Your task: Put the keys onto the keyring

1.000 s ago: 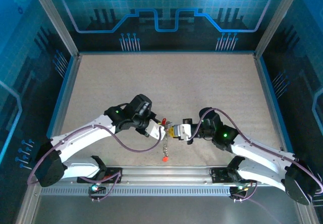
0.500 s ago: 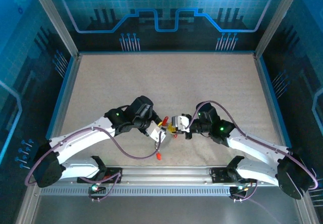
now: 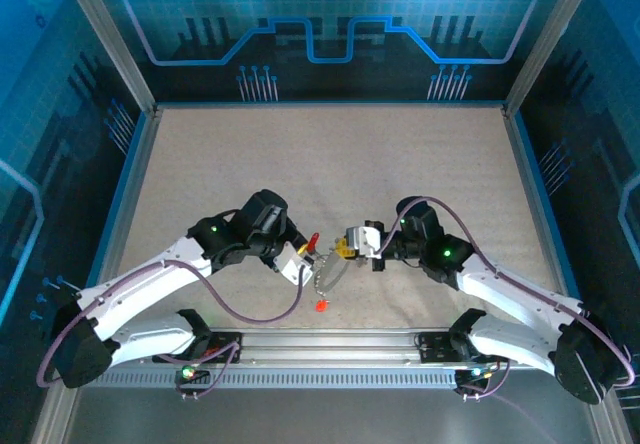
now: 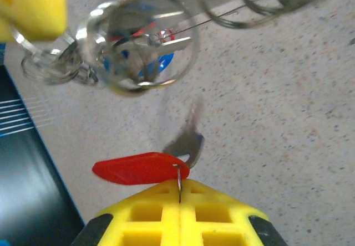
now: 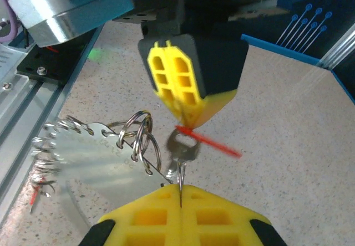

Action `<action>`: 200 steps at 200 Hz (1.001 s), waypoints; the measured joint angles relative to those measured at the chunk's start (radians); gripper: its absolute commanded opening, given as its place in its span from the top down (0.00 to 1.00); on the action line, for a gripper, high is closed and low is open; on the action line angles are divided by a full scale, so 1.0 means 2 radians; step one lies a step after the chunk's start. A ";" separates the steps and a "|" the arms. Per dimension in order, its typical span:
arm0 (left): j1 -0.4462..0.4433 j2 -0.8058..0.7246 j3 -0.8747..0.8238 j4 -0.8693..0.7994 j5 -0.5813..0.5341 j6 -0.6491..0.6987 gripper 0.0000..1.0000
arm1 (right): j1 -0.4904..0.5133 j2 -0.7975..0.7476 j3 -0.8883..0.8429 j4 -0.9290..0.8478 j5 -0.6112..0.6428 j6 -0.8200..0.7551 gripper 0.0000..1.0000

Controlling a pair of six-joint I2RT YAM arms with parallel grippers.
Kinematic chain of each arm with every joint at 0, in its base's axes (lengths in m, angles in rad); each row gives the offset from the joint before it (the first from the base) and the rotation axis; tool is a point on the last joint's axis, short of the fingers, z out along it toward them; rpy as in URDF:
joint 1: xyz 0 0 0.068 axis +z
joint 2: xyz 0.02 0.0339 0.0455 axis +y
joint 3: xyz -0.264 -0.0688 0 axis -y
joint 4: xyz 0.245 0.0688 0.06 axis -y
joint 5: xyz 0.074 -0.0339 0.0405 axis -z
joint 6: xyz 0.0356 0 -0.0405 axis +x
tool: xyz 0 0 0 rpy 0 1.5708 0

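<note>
Well above the table's near middle, my left gripper (image 3: 303, 259) and right gripper (image 3: 346, 247) meet tip to tip. In the left wrist view the left gripper (image 4: 178, 186) is shut on the thin grey wire of the keyring (image 4: 178, 174), which passes through a red-headed key (image 4: 138, 167); a blurred silvery blade (image 4: 187, 141) hangs beyond it. The right gripper (image 5: 180, 193) is shut on a separate thin ring, just under a silvery key (image 5: 181, 144). A blue-headed key (image 4: 162, 63) sits among small split rings (image 5: 141, 138). A chain of rings (image 3: 322, 276) hangs down to a red piece (image 3: 321, 305).
A flat shiny metal tag (image 5: 83, 154) edged with small rings hangs left of the right gripper. The aluminium rail (image 3: 330, 344) carrying the arm bases runs close below the dangling bunch. Speckled beige tabletop (image 3: 330, 164) stretches away behind both grippers, walled by blue panels.
Both grippers stayed shut and close together. The left arm drew back slightly to the left, the right gripper rose a little up the view, and the dangling chain with its red piece swung.
</note>
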 measured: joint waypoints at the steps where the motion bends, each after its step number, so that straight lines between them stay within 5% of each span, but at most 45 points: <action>1: 0.000 0.000 0.000 -0.001 0.001 0.000 1.00 | 0.000 0.001 0.001 -0.001 0.000 -0.001 1.00; 74: -0.008 0.014 0.010 -0.039 0.045 0.025 1.00 | 0.042 0.037 0.032 -0.032 0.025 -0.070 1.00; 200: -0.029 -0.024 -0.003 -0.089 0.005 0.065 1.00 | 0.026 0.015 0.024 -0.032 0.029 -0.078 1.00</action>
